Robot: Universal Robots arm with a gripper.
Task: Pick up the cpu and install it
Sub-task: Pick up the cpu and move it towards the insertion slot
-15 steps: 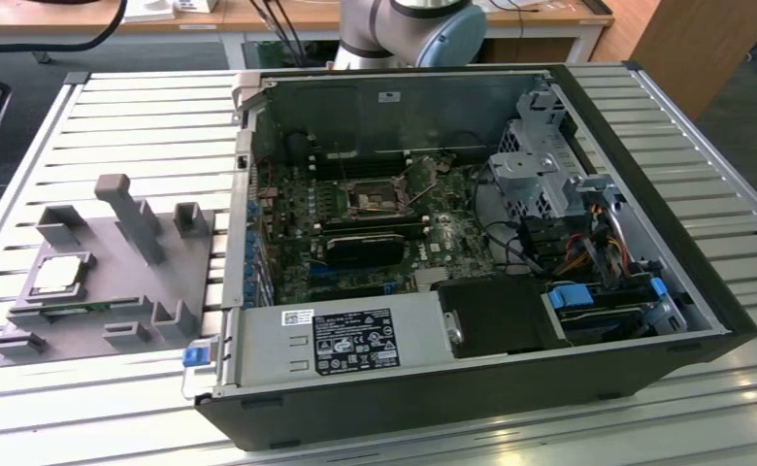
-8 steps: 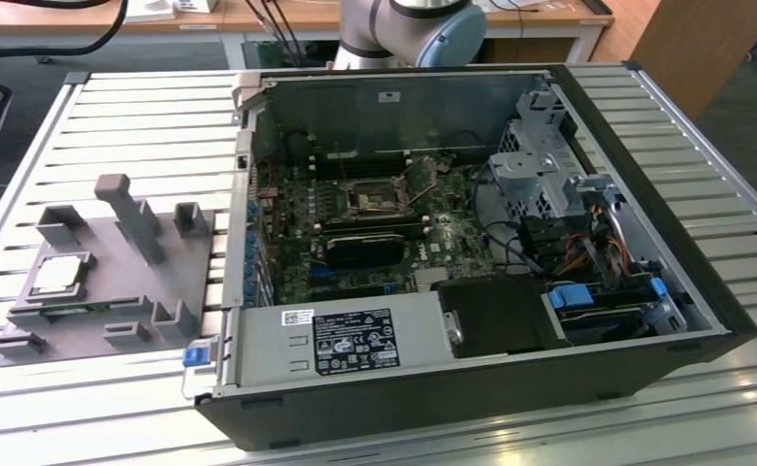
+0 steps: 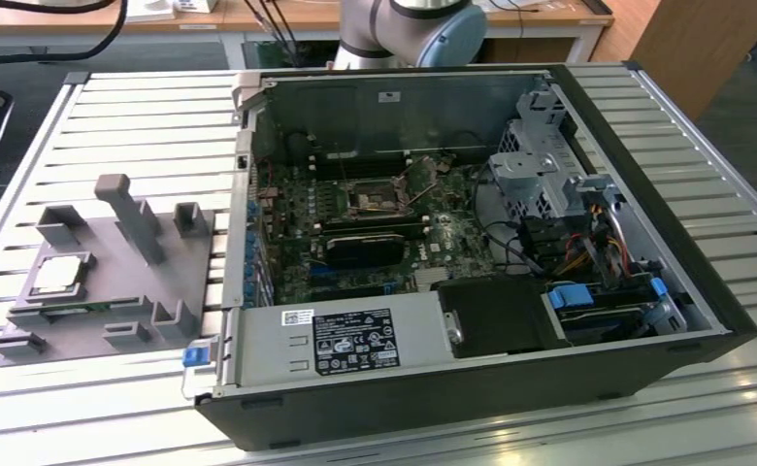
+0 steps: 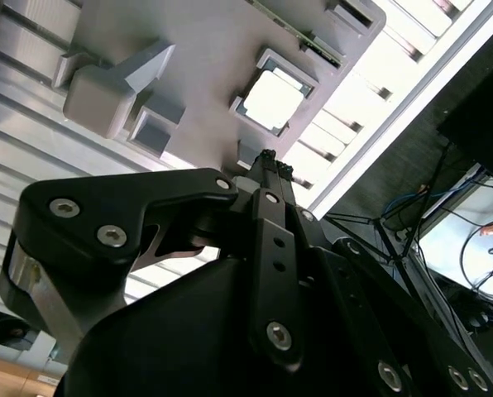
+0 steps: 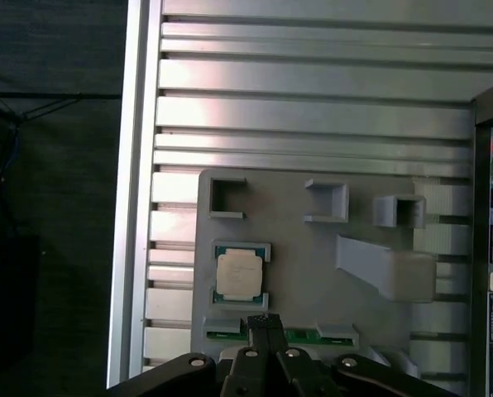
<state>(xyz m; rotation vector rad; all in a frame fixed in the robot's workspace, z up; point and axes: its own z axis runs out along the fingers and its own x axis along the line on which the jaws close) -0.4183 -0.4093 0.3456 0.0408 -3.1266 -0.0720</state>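
The cpu (image 3: 60, 275) is a small square chip with a shiny silver top. It lies flat in a recess of the grey fixture tray (image 3: 119, 291), at the exterior view's left. In both wrist views the cpu (image 5: 239, 275) (image 4: 271, 101) sits well below my gripper (image 5: 265, 319) (image 4: 269, 157). The black fingers are pressed together, shut, with nothing between them, and they hang clear of the tray (image 5: 296, 248). The open motherboard socket (image 3: 376, 197) lies inside the computer case (image 3: 482, 243).
The open case stands on a slatted metal table (image 3: 133, 107), with a black heatsink block (image 3: 372, 248), cables (image 3: 586, 233) and a power supply (image 3: 340, 342) inside. Upright posts (image 3: 126, 209) rise from the tray. The arm's base (image 3: 411, 29) stands behind the case.
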